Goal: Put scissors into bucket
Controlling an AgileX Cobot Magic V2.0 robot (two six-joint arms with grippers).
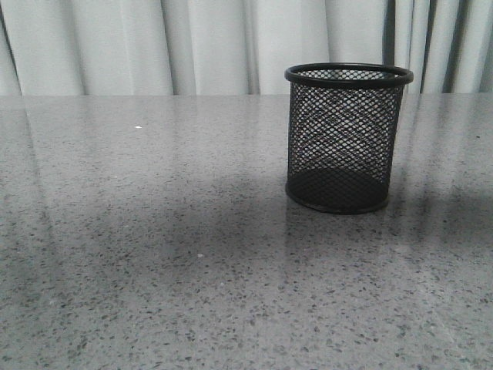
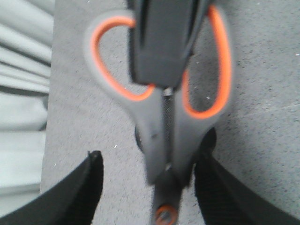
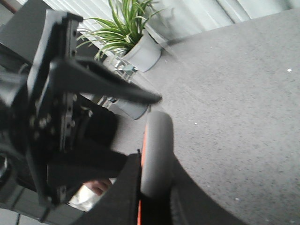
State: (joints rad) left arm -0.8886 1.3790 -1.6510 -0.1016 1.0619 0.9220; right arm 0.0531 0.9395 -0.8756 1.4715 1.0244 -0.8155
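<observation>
The black wire-mesh bucket [image 1: 347,139] stands upright on the grey table [image 1: 154,247], right of centre; neither arm shows in the front view. The scissors [image 2: 157,126], grey loops lined in orange, hang in the air above the table. My right gripper [image 3: 157,171] is shut on both handle loops where they meet; its black finger [image 2: 161,42] covers the handles in the left wrist view. My left gripper [image 2: 150,159] is open, its fingers [image 2: 86,183] wide apart either side of the scissors near the pivot. The blades are out of view.
Pale curtains [image 1: 192,46] hang behind the table's far edge. The left arm's black gripper body [image 3: 56,131] is close beside my right gripper. A potted plant [image 3: 126,33] stands beyond the table's edge.
</observation>
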